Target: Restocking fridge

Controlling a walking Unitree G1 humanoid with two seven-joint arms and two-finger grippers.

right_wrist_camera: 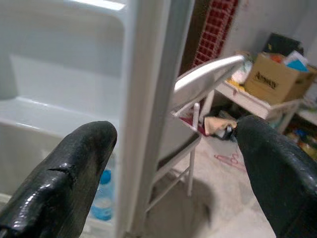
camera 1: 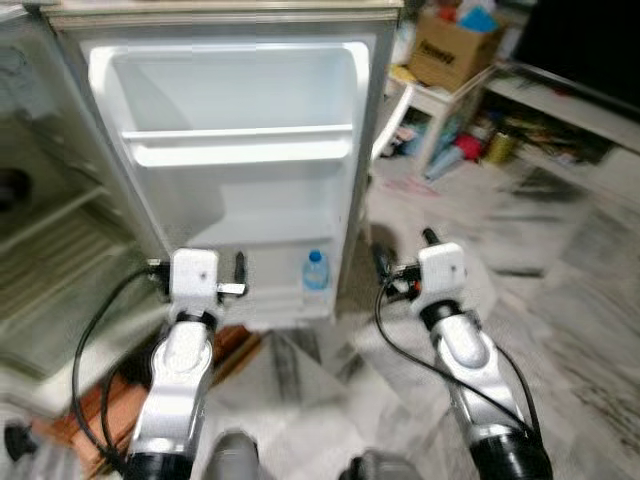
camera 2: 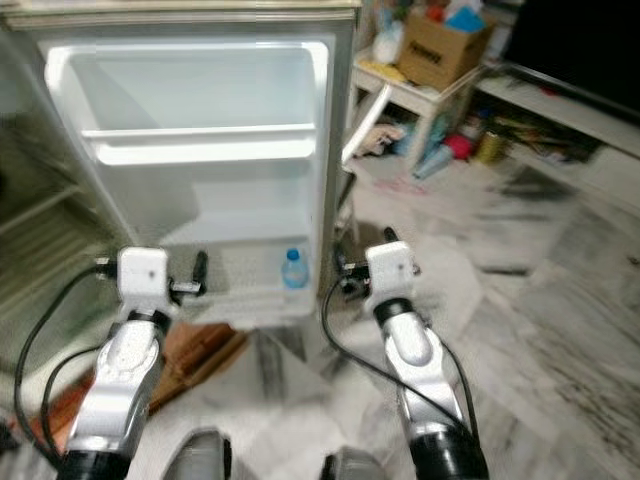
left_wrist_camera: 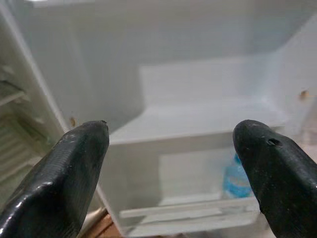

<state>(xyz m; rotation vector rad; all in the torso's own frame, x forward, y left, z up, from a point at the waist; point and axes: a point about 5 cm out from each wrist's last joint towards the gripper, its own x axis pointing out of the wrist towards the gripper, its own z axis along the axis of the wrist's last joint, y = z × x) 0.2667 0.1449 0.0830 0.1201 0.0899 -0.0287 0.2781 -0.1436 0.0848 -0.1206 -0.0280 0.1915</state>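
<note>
Now facing the open fridge door [camera 1: 235, 160], empty-handed.
Both jaws gape wide before it; a lone bottle [camera 1: 315, 270] stands in its bottom rack.

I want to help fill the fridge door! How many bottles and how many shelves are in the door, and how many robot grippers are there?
Water bottle: 1, standing in the bottom door shelf
Door shelves: 3, bottom one, middle one and upper door shelf
Grippers: 2, left gripper and right gripper, both open
Total: 6
</note>
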